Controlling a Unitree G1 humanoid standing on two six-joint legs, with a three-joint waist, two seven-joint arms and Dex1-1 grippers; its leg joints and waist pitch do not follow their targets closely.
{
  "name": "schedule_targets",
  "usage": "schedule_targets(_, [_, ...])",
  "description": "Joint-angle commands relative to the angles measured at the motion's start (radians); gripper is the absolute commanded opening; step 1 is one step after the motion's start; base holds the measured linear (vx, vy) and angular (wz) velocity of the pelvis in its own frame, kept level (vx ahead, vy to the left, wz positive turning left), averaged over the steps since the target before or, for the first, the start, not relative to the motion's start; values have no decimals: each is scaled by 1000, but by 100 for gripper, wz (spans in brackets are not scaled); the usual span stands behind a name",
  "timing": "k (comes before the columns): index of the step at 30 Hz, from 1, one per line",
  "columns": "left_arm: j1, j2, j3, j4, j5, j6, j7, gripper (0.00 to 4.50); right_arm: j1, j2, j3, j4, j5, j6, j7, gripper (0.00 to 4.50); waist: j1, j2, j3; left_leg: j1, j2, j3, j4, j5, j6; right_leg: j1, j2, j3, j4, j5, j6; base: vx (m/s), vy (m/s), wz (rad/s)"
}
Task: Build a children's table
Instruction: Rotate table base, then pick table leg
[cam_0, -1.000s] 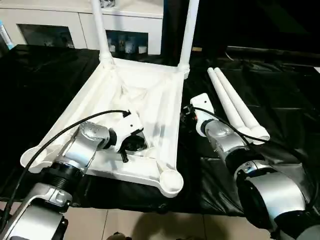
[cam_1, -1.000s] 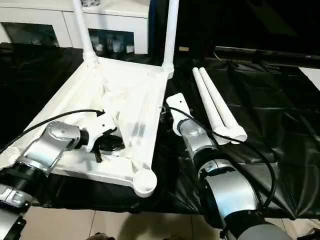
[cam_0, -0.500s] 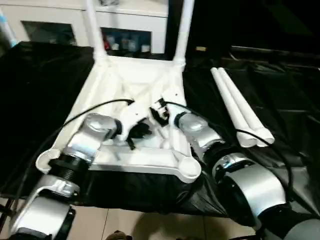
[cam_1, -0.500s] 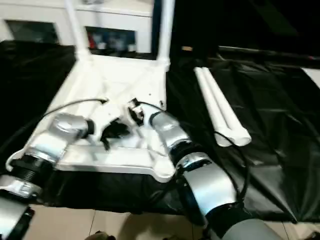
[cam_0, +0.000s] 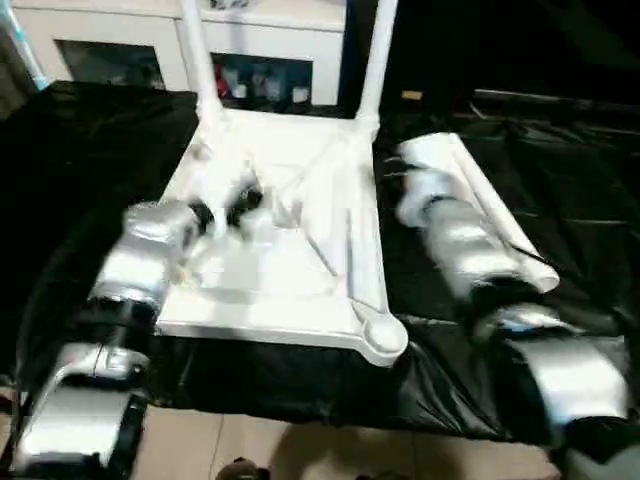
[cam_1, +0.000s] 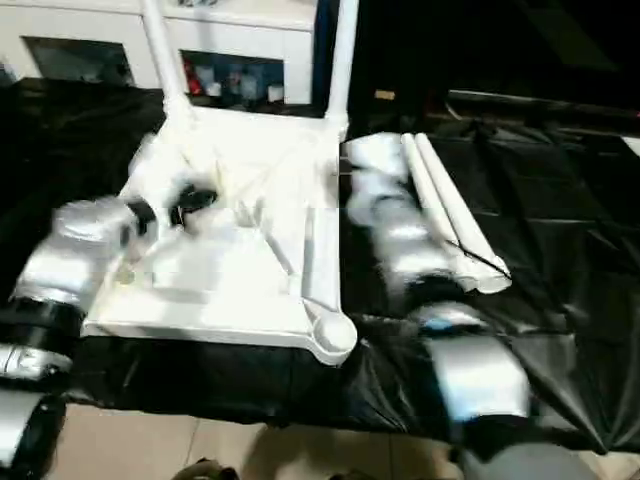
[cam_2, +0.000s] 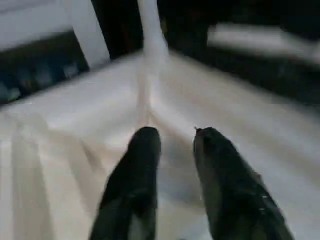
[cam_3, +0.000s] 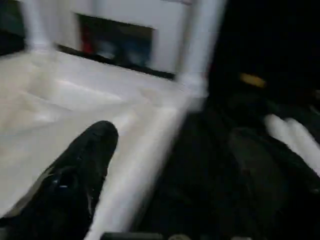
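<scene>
Lying upside down on black sheeting (cam_0: 90, 150), table top (cam_0: 300, 270) has two legs (cam_0: 370, 60) standing in its far corner sockets; two loose legs (cam_1: 450, 220) lie beside it on the right. Left gripper (cam_2: 176, 140) hovers over ribbed underside, fingers slightly parted, empty. Right gripper (cam_3: 85, 155) sits by right rim; grip state unclear.

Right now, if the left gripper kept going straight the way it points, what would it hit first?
Probably the far corner of the upturned table top, where an upright leg stands in its socket; the left gripper points along the ribbed underside toward it. Depth is unclear.
</scene>
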Motion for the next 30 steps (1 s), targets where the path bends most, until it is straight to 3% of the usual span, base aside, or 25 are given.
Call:
schedule_targets(1, [24,-20,1,-23,-26,1,8,164,8,-22,-14,-22,5,37,-13,436,-2,18,-85,16,70,-38,-61,-119,39,64,-97,72,-57,21,-270,0,0,0])
schedule_targets(2, [39,-33,-7,-46,-30,-11,3,175,9,-49,-14,-15,-3,62,-10,444,-3,31,-84,17,71,-40,-60,-131,36,63,-97,71,-61,-20,-266,0,0,0])
schedule_targets(3, [44,-38,-11,-53,-31,-17,0,175,9,-58,-13,-15,-4,72,-6,444,-5,23,-82,17,72,-40,-60,-144,33,64,-96,71,-66,-51,-261,0,0,0])
schedule_targets(9, [90,-60,-55,-181,-74,-1,-80,233,-29,-141,-29,43,7,190,-1,450,-3,25,-82,13,72,-39,-57,-127,43,63,-93,70,-66,-75,-255,0,0,0])
schedule_targets(13, [128,-41,-67,-260,-102,34,-111,257,-47,-163,-32,82,1,213,-16,450,-7,24,-81,10,71,-38,-55,-127,47,62,-92,68,-65,-85,-258,0,0,0])
schedule_targets(16, [168,6,-81,-338,-108,74,-151,276,-73,-181,-26,137,-10,260,-26,450,-4,29,-81,11,73,-39,-56,-121,49,60,-89,66,-64,-88,-259,0,0,0])
schedule_targets(23, [231,109,-99,-485,-130,154,-237,345,-87,-199,-30,194,-25,320,-85,450,16,41,-76,13,76,-39,-57,-146,16,55,-89,66,-61,-106,-258,0,0,0])
schedule_targets(27, [253,163,-102,-542,-147,201,-264,356,-93,-202,-34,217,-21,364,-77,450,24,49,-76,14,73,-39,-56,-166,8,54,-88,67,-61,-119,-252,0,0,0])
schedule_targets(30, [254,183,-103,-560,-152,222,-276,356,-97,-205,-31,231,-21,423,-40,450,28,47,-75,11,71,-38,-55,-163,11,55,-88,67,-64,-142,-247,0,0,0])
